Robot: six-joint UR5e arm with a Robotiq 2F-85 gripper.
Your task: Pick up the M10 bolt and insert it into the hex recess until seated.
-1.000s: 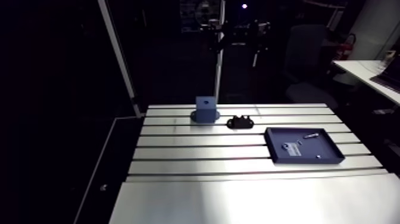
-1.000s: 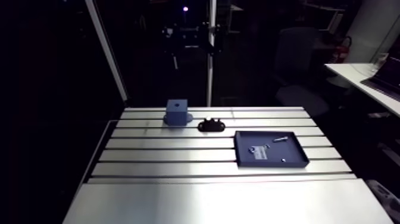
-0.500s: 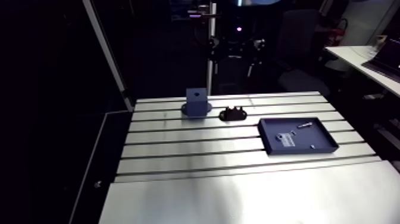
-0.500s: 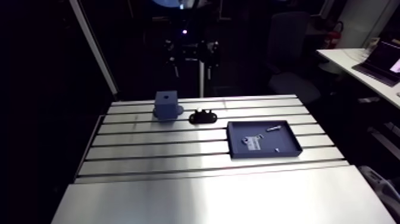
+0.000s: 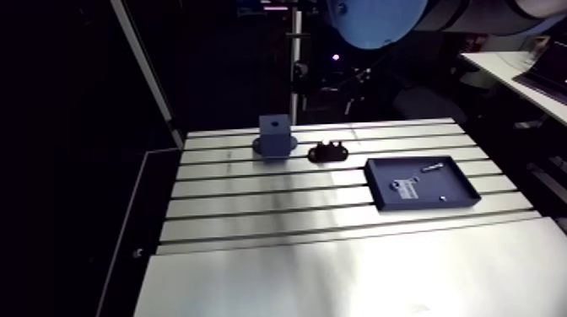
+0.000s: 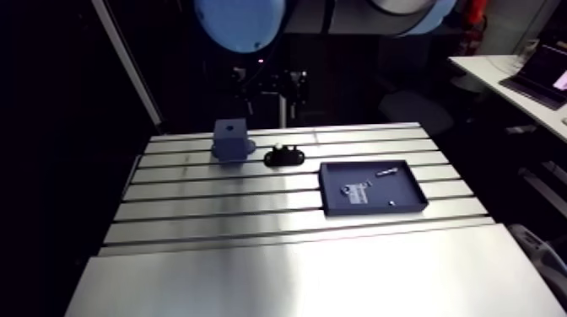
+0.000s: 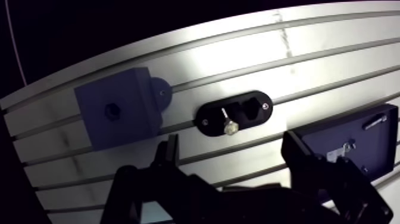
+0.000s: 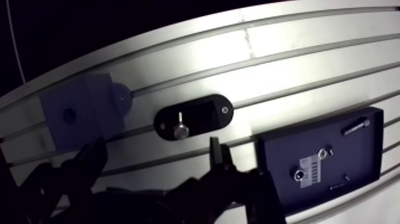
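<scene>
Slotted aluminium bench (image 5: 337, 270) fills the scene, dim room behind it. Compared with the earlier arm views, the whole picture has swung and a light-blue joint cap (image 5: 375, 21) now juts in overhead. That is the camera riding the arm, not the parts moving: block, holder and tray keep the same layout among themselves. My reading is that the arm is travelling into its approach and the pick has not begun.

The M10 bolt (image 7: 227, 122) sits in the black oval holder (image 7: 256, 116), untouched. Just beside the holder on one side stands the blue block (image 7: 134, 95), whose hex recess (image 7: 111, 110) shows on the face turned toward the wrist camera. On the holder's opposite side, a little apart, lies the dark tray (image 8: 357, 149) with a few small screws and a label.

In the wrist view the bolt's long axis runs across the holder's short width. Its hex head is at the end nearer the pincer (image 7: 232, 149), and the shank points away toward the bench's far edge. Whether it lies flat or leans I cannot tell.

The pincer is spread wide and holds nothing, with the holder ahead of it, roughly centred between the fingers.
</scene>
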